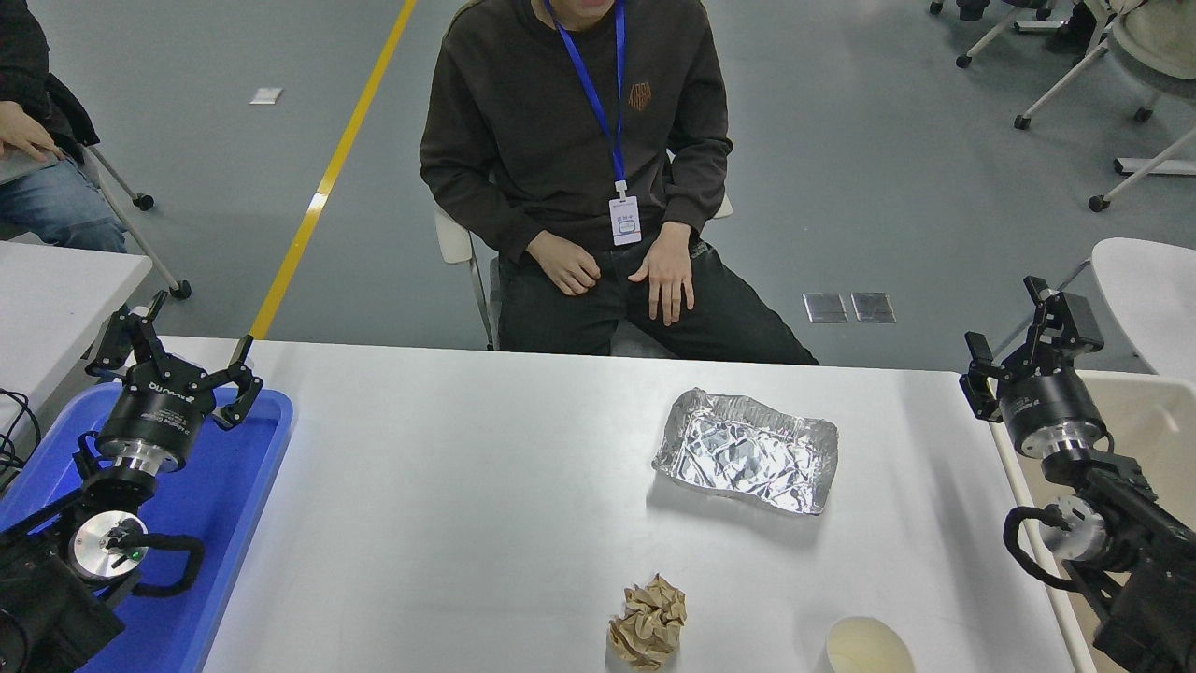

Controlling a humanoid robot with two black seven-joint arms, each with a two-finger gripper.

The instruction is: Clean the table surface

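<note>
At the far left, the left gripper (pixel 177 360) hangs parked over a blue tray (pixel 234 523), its fingers spread wide and holding nothing. The table surface (pixel 448 505) stretches rightward from the tray and fills the middle of the view, its long axis running left to right. Three pieces of litter lie on its right half: a crumpled brown paper ball (pixel 648 622) near the front edge, a crushed foil tray (pixel 745 451) behind it toward the far side, and a paper cup (pixel 869 647) at the bottom edge. A seated person (pixel 579 168) waits beyond the far edge, hands on lap. At the right, the right gripper (pixel 1023 346) hovers at the table's right end, fingers apart and empty, beside a beige bin (pixel 1145 430). All the litter lies to this gripper's left and nearer the camera; the right arm is clearly the closer one, so the first reach probably falls to it, leftward toward the foil tray.
</note>
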